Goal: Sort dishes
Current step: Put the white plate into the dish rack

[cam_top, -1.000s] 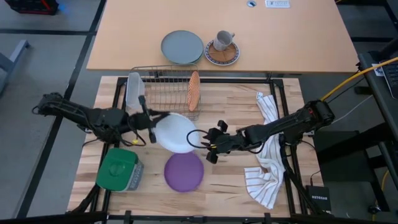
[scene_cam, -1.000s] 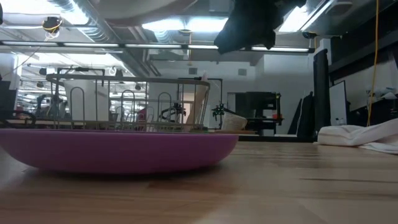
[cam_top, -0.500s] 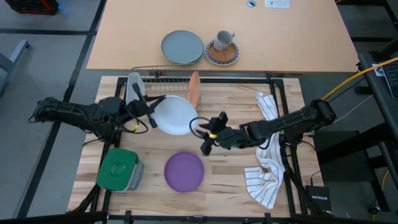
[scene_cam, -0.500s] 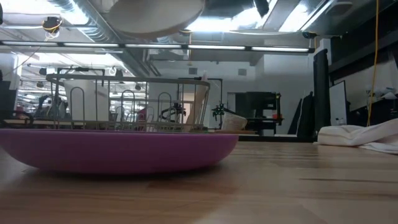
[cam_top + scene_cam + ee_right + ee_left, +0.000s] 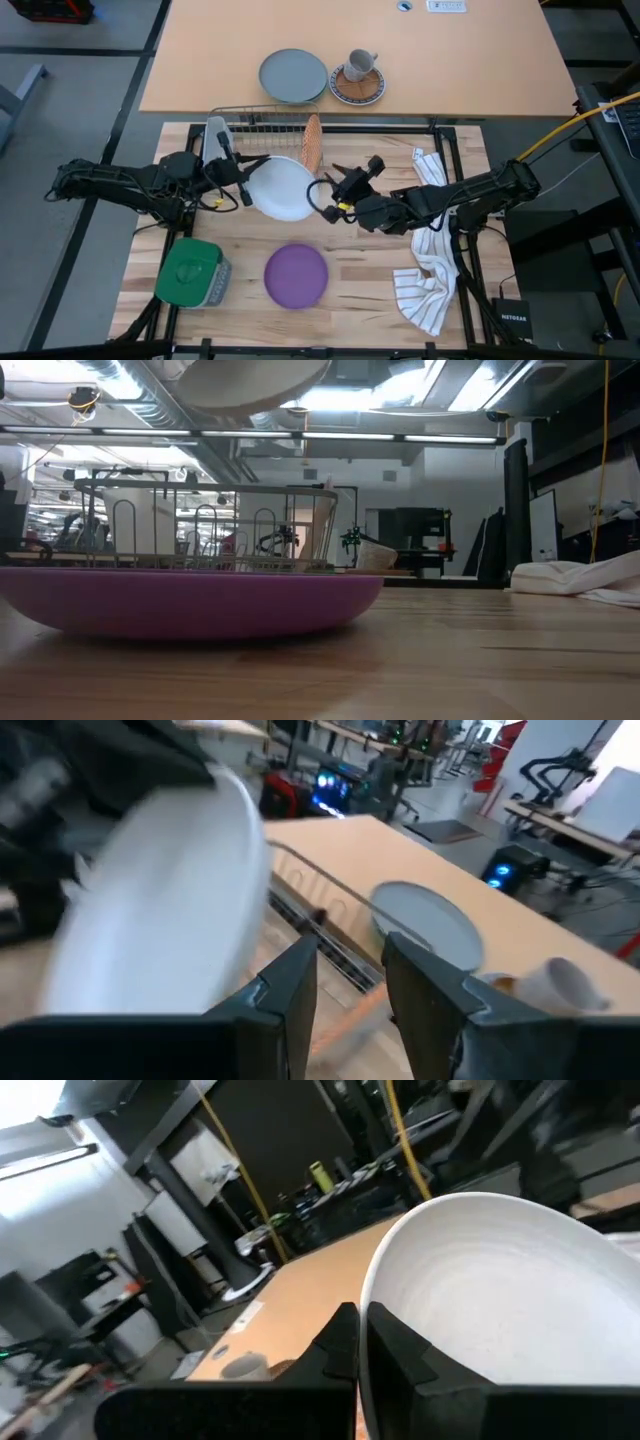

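- Left gripper (image 5: 240,180): fingers clamped on the rim of the white plate (image 5: 282,188), holding it off the table, tilted. In the left wrist view the rim (image 5: 372,1295) sits pinched between the two dark fingers (image 5: 340,1345).
- White plate extends from the left gripper toward the right gripper; its far edge lies just beside the wire dish rack (image 5: 262,138).
- Right gripper (image 5: 352,178): just off the plate's far edge, not touching it. Fingers apart, nothing between them; the right wrist view shows the gap, with the white plate (image 5: 160,910) close ahead.
- Purple plate (image 5: 296,276): flat on the wooden table (image 5: 370,280), below and nearer than both grippers, between them.
- Orange-red patterned plate (image 5: 313,144): standing on edge in the rack, just beyond the right gripper.
- Green container (image 5: 190,272): on the table, on the left gripper's near side.
- Striped cloth (image 5: 430,250): under the right arm, well behind its gripper.
- Farther off, on the tan table: grey-blue plate (image 5: 293,75), then a cup on a brown-centred saucer (image 5: 358,84).
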`<state>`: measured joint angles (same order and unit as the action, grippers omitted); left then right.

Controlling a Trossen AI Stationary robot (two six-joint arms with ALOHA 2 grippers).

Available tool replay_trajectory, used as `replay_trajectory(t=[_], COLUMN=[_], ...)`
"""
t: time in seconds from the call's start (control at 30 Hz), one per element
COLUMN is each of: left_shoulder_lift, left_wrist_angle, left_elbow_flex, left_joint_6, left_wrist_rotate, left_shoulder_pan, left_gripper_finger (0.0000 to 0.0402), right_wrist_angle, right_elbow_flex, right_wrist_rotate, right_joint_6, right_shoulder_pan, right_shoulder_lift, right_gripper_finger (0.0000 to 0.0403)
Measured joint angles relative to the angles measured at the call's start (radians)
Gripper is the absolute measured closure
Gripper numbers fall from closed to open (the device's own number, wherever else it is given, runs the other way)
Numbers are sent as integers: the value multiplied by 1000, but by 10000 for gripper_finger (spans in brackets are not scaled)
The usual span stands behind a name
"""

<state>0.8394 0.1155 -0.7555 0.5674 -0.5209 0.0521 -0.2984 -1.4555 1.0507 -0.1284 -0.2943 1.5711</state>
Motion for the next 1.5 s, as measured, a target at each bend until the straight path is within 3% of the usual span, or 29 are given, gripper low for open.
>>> replay_trajectory(t=[0.1, 0.3, 0.43, 0.67, 0.83, 1.03, 1.13, 1.3, 1.5], left_shoulder_lift=[0, 0, 0, 0, 0, 1, 1, 1, 2], left_wrist_angle=[0, -1, -7, -134, -200, -229, -250, -271, -290], left_elbow_flex=[0, 0, 0, 0, 0, 0, 0, 0, 0], left_joint_6=[-37, -92, -149, -258, -356, -476, -534, -604, -625], left_wrist_rotate=[48, 134, 190, 213, 242, 303, 340, 370, 395], left_shoulder_pan=[0, -1, -1, -1, -1, 0, 0, 0, 0], left_gripper_finger=[401, 401, 401, 401, 401, 401, 401, 401, 401], right_wrist_angle=[-82, -163, -164, -164, -160, -150, -108, -28, 26], right_elbow_flex=[0, 0, 0, 0, 0, 0, 0, 0, 0], right_wrist_rotate=[0, -99, -153, -159, -224, -390, -454, -478, -458], right_joint_6=[3, 72, 318, 751, 813, 828, 914, 1132, 1233], right_shoulder_pan=[0, -15, -60, -162, -192, -176, -174, -175, -161], right_shoulder_lift=[0, 0, 0, 0, 0, 5, 21, 62, 108], right_gripper_finger=[278, 278, 278, 278, 278, 278, 278, 278, 278])
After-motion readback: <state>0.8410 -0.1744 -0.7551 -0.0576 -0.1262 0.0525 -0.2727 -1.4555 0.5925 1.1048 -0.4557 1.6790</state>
